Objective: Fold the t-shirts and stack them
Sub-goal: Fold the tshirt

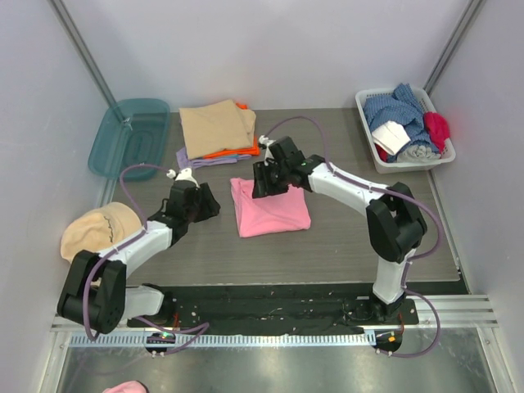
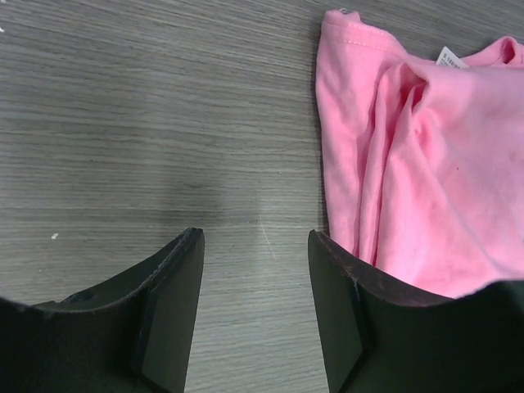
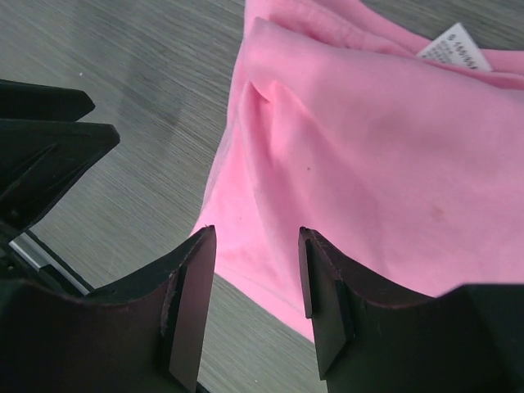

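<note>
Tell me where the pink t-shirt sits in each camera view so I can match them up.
Top external: pink t-shirt at the centre of the table.
Left wrist: pink t-shirt along the right side.
Right wrist: pink t-shirt fills the upper right.
Shared landmark: its white label, top edge of both wrist views.

So the right gripper (image 3: 255, 237) hangs over the pink t-shirt (image 3: 368, 164) at its near edge, jaws apart with nothing between them, white tag (image 3: 454, 49) on the shirt's far side, grey table (image 3: 123, 57) to its left.
</note>
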Available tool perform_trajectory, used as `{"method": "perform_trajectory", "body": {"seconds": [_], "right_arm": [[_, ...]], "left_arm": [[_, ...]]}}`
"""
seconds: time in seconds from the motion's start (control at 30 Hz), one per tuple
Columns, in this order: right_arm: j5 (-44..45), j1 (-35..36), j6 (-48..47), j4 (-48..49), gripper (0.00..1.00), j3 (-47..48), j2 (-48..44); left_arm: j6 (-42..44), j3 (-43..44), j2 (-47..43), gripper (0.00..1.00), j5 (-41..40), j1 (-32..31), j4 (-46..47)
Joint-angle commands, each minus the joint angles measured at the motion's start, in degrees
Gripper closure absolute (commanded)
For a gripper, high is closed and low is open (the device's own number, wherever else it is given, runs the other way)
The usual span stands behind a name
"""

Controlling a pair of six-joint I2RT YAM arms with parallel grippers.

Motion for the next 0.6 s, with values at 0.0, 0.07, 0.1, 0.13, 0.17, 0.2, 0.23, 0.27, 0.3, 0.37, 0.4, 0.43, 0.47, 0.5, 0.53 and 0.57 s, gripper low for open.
{"method": "perform_trajectory", "body": {"seconds": [0.0, 0.07, 0.1, 0.13, 0.17, 0.2, 0.23, 0.27, 0.3, 0.37, 0.4, 0.43, 0.47, 0.5, 0.53, 0.57], "right_arm": [[2.5, 3.2, -0.8, -1.6, 0.47, 4.8, 3.6], [2.8, 4.2, -0.5, -1.6, 0.46, 5.9, 5.8], [3.0, 4.8, -0.5, -1.7, 0.45, 6.4, 6.4], [3.5, 5.7, -0.5, -1.7, 0.45, 6.7, 7.2], [3.8, 6.3, -0.4, -1.8, 0.44, 7.5, 8.4], [4.0, 6.6, -0.1, -1.8, 0.44, 7.9, 9.0], [4.2, 7.4, -0.1, -2.0, 0.44, 8.3, 9.5], [4.4, 7.7, -0.1, -2.2, 0.43, 9.3, 9.9], [4.7, 8.0, 0.0, -2.6, 0.39, 9.9, 10.9], [5.6, 9.0, -0.1, -3.1, 0.36, 11.6, 11.9], [6.0, 9.4, -0.2, -3.8, 0.36, 12.2, 12.3], [6.1, 9.7, -0.2, -4.1, 0.35, 12.8, 13.1], [6.4, 10.3, -0.3, -4.5, 0.35, 14.0, 13.4], [6.9, 10.7, -0.2, -5.2, 0.35, 14.7, 13.7], [7.4, 10.7, -0.2, -5.5, 0.35, 15.4, 14.3], [7.6, 11.1, -0.2, -5.8, 0.34, 16.4, 14.6]], "left_arm": [[-1.3, -0.7, -2.8, 0.43, -1.0, 0.2, 1.3], [-1.9, -1.3, -3.5, 0.43, -1.3, 0.3, 1.1], [-2.0, -1.5, -3.8, 0.43, -1.4, 0.3, 0.9], [-2.0, -1.8, -3.8, 0.43, -1.4, 0.4, 0.9], [-2.4, -1.9, -4.0, 0.43, -1.7, 0.5, 0.5], [-2.6, -2.1, -4.2, 0.43, -1.9, 0.6, 0.2], [-2.7, -2.4, -4.5, 0.43, -2.0, 0.8, 0.1], [-3.0, -2.5, -4.9, 0.43, -2.6, 0.8, -0.7], [-3.2, -2.5, -5.0, 0.43, -3.0, 0.9, -1.1], [-3.4, -3.1, -5.7, 0.43, -3.2, 1.2, -1.3], [-3.8, -3.3, -6.4, 0.43, -3.2, 1.5, -1.3], [-3.9, -3.8, -6.6, 0.42, -3.1, 1.6, -1.3], [-3.9, -3.9, -6.8, 0.42, -2.8, 1.6, -1.3], [-4.1, -4.0, -7.1, 0.42, -2.7, 1.6, -1.3], [-4.0, -4.2, -7.2, 0.42, -2.4, 1.7, -1.3], [-4.1, -4.3, -7.3, 0.42, -2.3, 1.7, -1.3]]}}
